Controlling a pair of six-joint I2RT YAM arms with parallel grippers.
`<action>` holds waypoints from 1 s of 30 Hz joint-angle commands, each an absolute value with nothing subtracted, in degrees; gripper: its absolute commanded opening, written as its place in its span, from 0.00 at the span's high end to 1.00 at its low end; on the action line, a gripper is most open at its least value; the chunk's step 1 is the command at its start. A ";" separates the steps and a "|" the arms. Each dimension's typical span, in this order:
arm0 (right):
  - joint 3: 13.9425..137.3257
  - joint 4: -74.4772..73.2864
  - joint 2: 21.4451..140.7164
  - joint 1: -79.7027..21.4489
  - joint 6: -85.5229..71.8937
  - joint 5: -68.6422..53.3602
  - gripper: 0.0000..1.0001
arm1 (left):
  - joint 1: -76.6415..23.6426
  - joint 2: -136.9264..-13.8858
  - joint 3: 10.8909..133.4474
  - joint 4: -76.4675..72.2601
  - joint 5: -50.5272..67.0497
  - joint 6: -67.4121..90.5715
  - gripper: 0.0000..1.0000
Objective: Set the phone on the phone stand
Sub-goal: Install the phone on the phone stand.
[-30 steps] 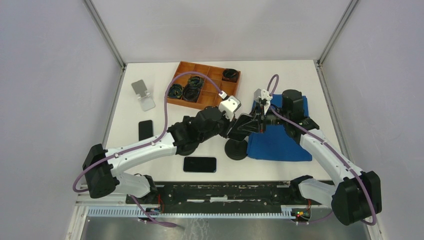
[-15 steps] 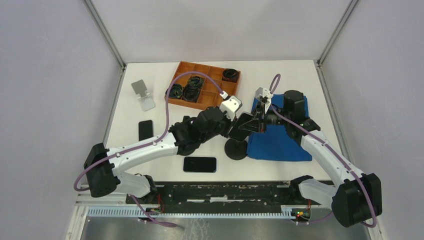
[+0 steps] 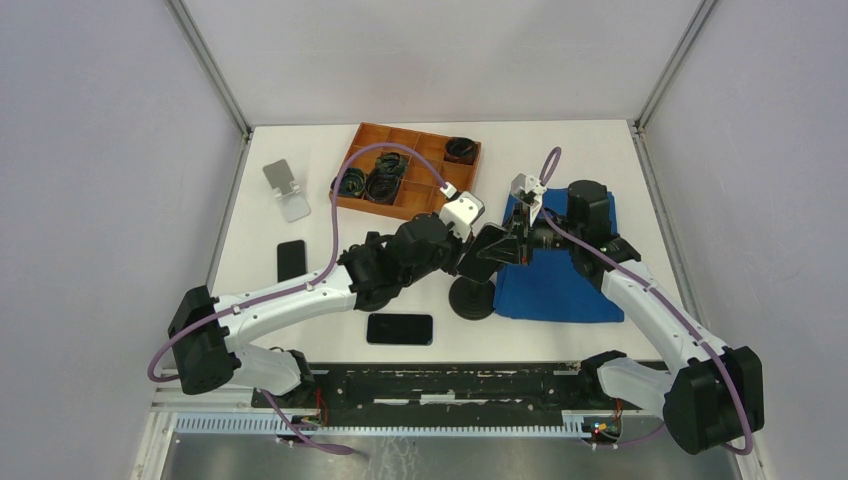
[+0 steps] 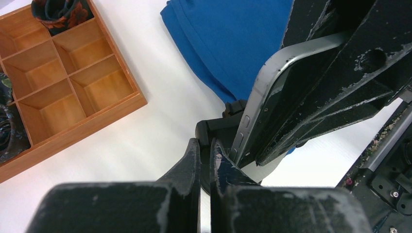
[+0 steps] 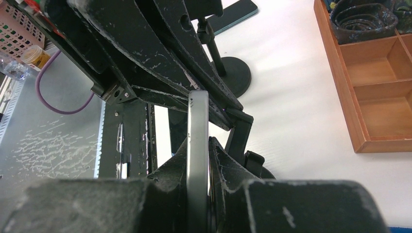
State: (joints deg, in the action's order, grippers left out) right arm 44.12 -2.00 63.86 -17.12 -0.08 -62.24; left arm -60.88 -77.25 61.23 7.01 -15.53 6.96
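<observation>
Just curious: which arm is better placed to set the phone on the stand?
Right: the right pincer grips the phone at the black stand; the left pincer is shut on the stand's holder.

Left claw (image 4: 204,150), and right claw (image 5: 198,145) gripping the phone (image 4: 265,87), crowd the air over the black stand (image 3: 472,300). Wooden tray (image 3: 380,207) blocks behind; open room over the surface (image 3: 590,160) at far-right corner.

- The left arm (image 3: 290,300) and right arm (image 3: 650,305) have white shells on the long links behind each gripper, with rounded black joint housings between them.
- A purple cable (image 3: 334,220) runs along each arm to the wrist.
- A white camera block (image 3: 462,212) sits just behind each gripper.
- The left gripper (image 4: 204,148) has black fingers (image 4: 187,165) with paint chipped pale along the edges.
- The right gripper (image 5: 198,145) looks the same.
</observation>
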 commanded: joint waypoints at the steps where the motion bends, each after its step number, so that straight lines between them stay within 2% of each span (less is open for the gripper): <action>1: 42.64 -6.94 66.06 -14.03 0.16 -47.38 1.00 | -61.04 -75.72 63.76 7.82 -19.60 5.04 0.98; 30: 42.67 -7.82 67.04 -14.02 0.09 -42.91 1.00 | -61.32 -72.86 62.93 8.88 -23.47 2.94 0.98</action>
State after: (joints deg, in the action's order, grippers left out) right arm 44.38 -1.30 64.55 -17.12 -0.75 -61.34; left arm -61.28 -77.25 61.34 7.14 -18.00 5.67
